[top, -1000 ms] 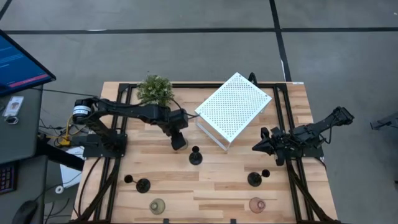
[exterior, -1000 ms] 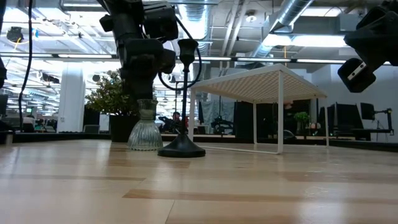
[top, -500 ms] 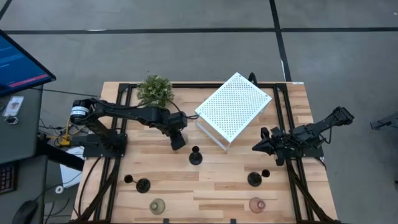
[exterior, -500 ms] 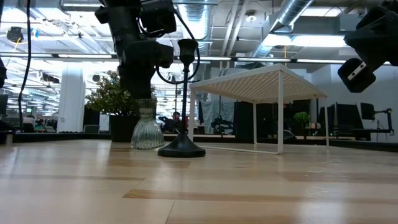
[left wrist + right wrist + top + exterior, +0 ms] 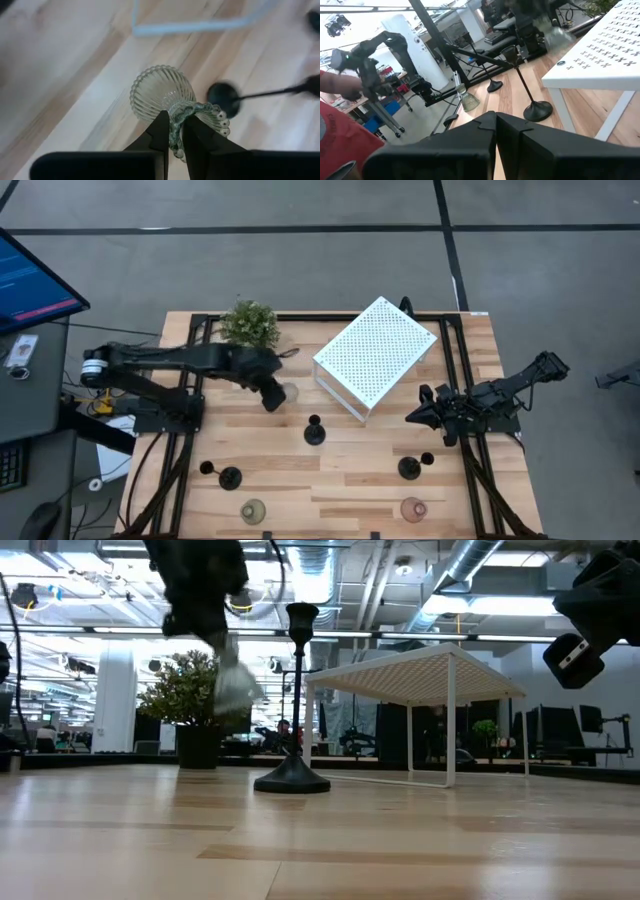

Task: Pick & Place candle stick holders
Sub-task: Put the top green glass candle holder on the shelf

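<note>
My left gripper point(image 5: 172, 131) is pinched on the beaded rim of a clear ribbed glass candle holder point(image 5: 162, 92). It hangs tilted in my grip, lifted clear of the table point(image 5: 340, 480), just beside the near corner of the white perforated box point(image 5: 375, 357) on the potted plant's point(image 5: 249, 323) side; in the low view the glass holder shows as a blur up in the air.

Taking that box as the mark: nearest my front edge, well away from it, stand a greenish glass holder point(image 5: 253, 511) and a pink glass holder point(image 5: 413, 508). A little closer to the box are two black holders, one point(image 5: 229, 477) on my left side and one point(image 5: 410, 468) on my right. A third black holder point(image 5: 314, 432) stands upright just in front of the box.

My right gripper point(image 5: 416, 418) waits with fingers closed on nothing, beside the box's right side.
</note>
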Controlling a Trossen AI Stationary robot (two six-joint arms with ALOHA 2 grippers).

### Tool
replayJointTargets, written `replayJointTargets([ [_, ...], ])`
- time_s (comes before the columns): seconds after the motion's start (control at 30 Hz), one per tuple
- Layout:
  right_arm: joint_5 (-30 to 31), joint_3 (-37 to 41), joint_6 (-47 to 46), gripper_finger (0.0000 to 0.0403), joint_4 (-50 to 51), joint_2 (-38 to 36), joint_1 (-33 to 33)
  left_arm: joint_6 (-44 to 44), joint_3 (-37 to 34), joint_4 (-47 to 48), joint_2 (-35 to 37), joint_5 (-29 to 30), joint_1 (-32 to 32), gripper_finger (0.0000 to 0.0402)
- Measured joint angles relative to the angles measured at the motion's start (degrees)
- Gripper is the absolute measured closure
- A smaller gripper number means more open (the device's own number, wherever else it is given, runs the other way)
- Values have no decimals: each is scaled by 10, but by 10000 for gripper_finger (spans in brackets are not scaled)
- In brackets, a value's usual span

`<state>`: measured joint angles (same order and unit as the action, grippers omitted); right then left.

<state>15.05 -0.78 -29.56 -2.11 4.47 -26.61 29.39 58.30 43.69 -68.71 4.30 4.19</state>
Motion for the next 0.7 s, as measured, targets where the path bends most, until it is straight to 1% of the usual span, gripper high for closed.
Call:
replayJointTargets([
  [0.17,0,0,0,401,0,0,0,58,0,-3,79,-3,0,372],
  [0.27,0,0,0,401,0,0,0,95,0,-24,125,-10,0,372],
  [0.43,0,0,0,401,0,0,0,135,1,-96,183,-24,0,372],
  [0.5,0,0,0,401,0,0,0,147,1,-132,194,-36,0,372],
  [0.6,0,0,0,401,0,0,0,162,1,-196,210,-74,1,372],
  [0.7,0,0,0,401,0,0,0,185,1,-259,218,-130,0,372],
])
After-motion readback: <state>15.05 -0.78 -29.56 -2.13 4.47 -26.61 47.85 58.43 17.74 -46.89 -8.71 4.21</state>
